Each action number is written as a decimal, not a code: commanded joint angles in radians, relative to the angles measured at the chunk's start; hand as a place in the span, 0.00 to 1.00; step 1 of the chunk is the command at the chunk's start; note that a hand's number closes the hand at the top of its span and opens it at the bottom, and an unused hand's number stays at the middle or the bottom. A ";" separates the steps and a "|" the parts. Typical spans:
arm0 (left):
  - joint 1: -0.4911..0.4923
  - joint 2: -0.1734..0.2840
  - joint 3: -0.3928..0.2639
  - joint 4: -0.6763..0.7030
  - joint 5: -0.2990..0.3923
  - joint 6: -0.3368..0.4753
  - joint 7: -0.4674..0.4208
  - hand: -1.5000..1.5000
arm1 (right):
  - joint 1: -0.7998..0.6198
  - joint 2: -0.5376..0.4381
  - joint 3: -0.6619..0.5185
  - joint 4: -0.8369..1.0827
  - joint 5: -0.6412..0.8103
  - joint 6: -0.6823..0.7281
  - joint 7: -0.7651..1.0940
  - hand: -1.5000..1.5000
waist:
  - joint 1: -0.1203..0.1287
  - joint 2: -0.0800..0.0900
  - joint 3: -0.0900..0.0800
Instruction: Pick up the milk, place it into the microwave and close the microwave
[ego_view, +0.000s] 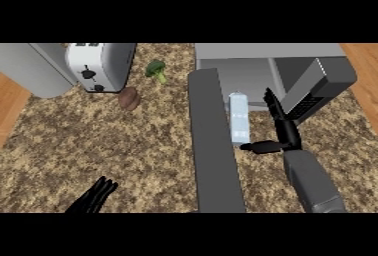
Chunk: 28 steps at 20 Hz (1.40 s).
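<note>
1. While the pale blue-and-white milk carton (238, 119) lies on its side at the mouth of the grey microwave (251, 70), just beside the open dark grey microwave door (214, 150), the step in hand appears to be letting go of it and drawing the right hand away.
2. Right robot hand (279, 131): fingers extended along the carton's right flank, thumb spread wide, nothing gripped.
3. Left robot hand (94, 197): open, resting at the lower edge over the speckled brown tabletop (111, 145).
4. Recommendation: draw the hand back along the carton's length, keep clear of the door.
5. Long axis runs near to far; the far end points into the cavity.
</note>
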 joint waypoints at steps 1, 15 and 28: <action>-0.093 -0.004 -0.071 0.008 -0.030 0.030 0.126 1.00 | 0.087 0.006 0.031 -0.119 -0.021 0.100 0.015 0.00 | -0.021 -0.004 -0.001; -0.490 -0.004 -0.079 0.359 -0.188 0.079 0.171 1.00 | 0.634 -0.011 0.083 -0.784 -0.113 0.180 0.106 0.00 | -0.011 0.007 -0.001; -0.848 -0.004 -0.414 0.998 -0.122 0.251 0.048 1.00 | 0.839 -0.093 0.036 -1.086 -0.237 0.327 0.170 0.00 | -0.027 0.014 -0.002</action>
